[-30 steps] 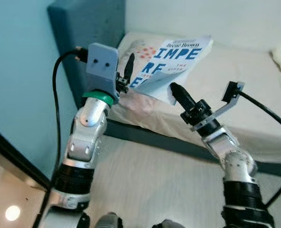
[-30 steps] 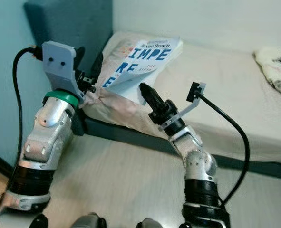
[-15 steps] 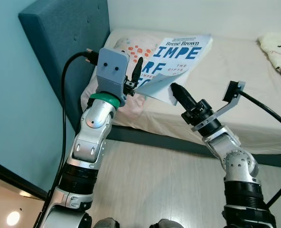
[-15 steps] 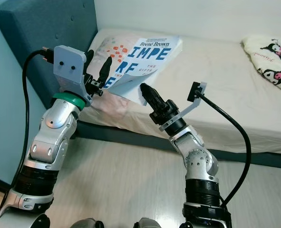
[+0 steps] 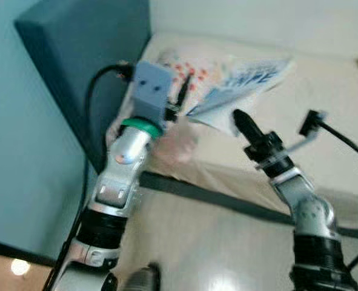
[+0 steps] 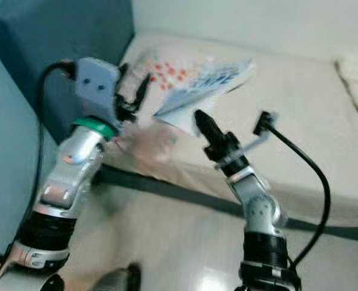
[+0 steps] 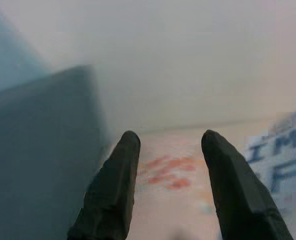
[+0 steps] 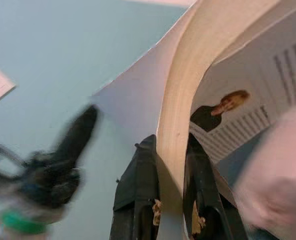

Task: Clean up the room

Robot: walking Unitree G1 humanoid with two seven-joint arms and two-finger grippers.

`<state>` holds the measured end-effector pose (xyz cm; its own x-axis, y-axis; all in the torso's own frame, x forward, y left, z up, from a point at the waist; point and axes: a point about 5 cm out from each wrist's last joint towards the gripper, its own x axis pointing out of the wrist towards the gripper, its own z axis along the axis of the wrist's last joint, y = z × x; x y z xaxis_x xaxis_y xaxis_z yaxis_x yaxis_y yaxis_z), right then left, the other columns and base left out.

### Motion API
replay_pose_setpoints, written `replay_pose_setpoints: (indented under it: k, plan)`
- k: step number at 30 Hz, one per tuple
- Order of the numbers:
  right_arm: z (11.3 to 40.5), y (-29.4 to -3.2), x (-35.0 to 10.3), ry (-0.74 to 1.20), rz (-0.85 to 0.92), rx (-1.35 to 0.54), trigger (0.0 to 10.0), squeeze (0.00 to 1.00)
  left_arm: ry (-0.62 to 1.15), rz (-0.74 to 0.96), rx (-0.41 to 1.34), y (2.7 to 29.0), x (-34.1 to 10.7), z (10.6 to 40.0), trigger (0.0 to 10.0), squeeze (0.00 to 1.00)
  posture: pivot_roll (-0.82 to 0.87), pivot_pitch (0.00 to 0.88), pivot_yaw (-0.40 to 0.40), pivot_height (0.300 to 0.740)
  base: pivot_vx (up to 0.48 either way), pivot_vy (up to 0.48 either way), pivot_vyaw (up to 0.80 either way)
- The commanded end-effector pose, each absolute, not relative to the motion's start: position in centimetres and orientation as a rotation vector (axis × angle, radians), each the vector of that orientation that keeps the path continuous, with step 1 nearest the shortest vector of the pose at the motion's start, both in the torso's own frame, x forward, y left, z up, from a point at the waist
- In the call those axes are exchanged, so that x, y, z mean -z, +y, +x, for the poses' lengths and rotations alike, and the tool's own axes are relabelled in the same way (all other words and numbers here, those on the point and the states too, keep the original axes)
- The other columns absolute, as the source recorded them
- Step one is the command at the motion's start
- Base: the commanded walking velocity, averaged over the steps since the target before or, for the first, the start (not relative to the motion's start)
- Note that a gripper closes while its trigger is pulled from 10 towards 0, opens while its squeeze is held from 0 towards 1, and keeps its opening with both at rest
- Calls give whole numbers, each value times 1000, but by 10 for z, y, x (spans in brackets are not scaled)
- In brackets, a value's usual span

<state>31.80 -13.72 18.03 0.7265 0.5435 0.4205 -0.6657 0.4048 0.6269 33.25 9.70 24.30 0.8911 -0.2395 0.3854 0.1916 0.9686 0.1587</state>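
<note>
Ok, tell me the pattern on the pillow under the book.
Pale pillow with a cluster of red-orange dots, clearest in the head camera views.

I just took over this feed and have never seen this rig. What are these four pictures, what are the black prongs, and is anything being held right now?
The two wide pictures come from the robot's head camera, looking down at its own silver arms in front of a bed. They are blurred because the head is moving. The other two come from cameras on the wrists, each looking along that arm's gripper, the pair of long black prongs.

The right gripper is shut on the edge of a book with blue lettering on its cover; the right wrist view shows the pages pinched between the two fingers and the back cover with a small portrait. The book is raised off the bed.

The left gripper is open and holds nothing. It is up near the pillow with red dots, next to the dark blue headboard.
</note>
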Motion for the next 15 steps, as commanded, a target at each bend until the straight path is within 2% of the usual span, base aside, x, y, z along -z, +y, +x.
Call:
replay_pose_setpoints:
  k: [1, 15]
  plan:
    - [315, -150, -181, -192, 849, -744, 10000, 0, -413, 116, 272, 83, -241, 330, 10000, 0, -45, 0, 19, 715, 480, 0, 0]
    - [316, -151, -180, -194, 855, -734, 10000, 0, -417, 115, 283, 81, -241, 330, 10000, 0, -44, 0, 24, 715, 476, 0, 0]
